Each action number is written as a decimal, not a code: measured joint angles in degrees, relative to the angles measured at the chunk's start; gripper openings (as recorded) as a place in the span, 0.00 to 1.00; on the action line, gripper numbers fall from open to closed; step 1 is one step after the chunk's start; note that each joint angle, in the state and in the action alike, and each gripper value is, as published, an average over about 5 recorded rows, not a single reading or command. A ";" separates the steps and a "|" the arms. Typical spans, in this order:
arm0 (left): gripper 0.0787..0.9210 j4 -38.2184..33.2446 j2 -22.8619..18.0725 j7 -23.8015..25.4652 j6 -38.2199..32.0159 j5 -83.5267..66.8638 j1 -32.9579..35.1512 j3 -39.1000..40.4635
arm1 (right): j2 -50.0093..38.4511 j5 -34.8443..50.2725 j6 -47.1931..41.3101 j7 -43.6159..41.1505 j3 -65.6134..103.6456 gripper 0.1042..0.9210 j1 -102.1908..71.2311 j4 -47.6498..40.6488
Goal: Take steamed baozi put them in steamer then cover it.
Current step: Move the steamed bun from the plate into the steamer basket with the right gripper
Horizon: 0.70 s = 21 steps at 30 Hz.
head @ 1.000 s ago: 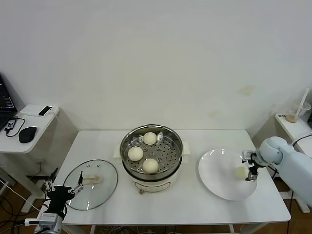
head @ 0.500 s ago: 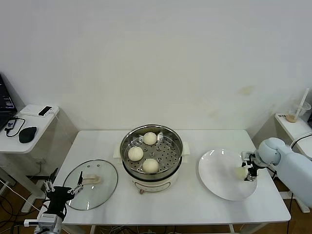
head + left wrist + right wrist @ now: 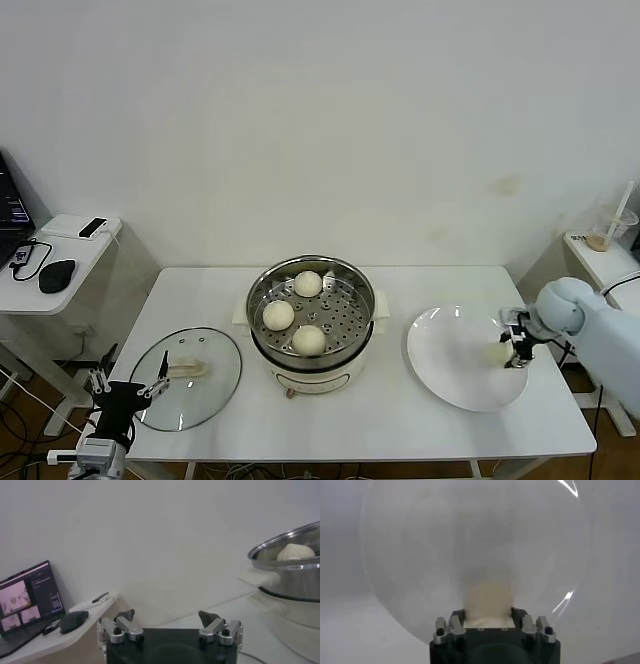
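The fourth steamed baozi (image 3: pixel 494 352) sits at the 3 o'clock edge of the white plate (image 3: pixel 450 370), round with no clear long axis, and the right end effector (image 3: pixel 514 346) is clenched on it from the sides. The steamer (image 3: pixel 311 322) stands mid-surface (image 3: pixel 380 420), uncovered, its perforated tray holding three baozi (image 3: pixel 308 284) at about 12, 9 and 6 o'clock. At its 9 o'clock the glass lid (image 3: pixel 187 378) lies flat. The left end effector (image 3: pixel 170 625) hangs released off the surface's near-left corner.

Three baozi (image 3: pixel 308 340) sit in the open steamer (image 3: pixel 311 322); a fourth baozi (image 3: pixel 495 352) on the plate.
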 measured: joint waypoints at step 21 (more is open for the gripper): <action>0.88 -0.17 0.43 0.04 0.24 0.25 -0.69 0.91 | 0.98 18.80 -5.60 2.28 -22.76 0.62 34.83 11.05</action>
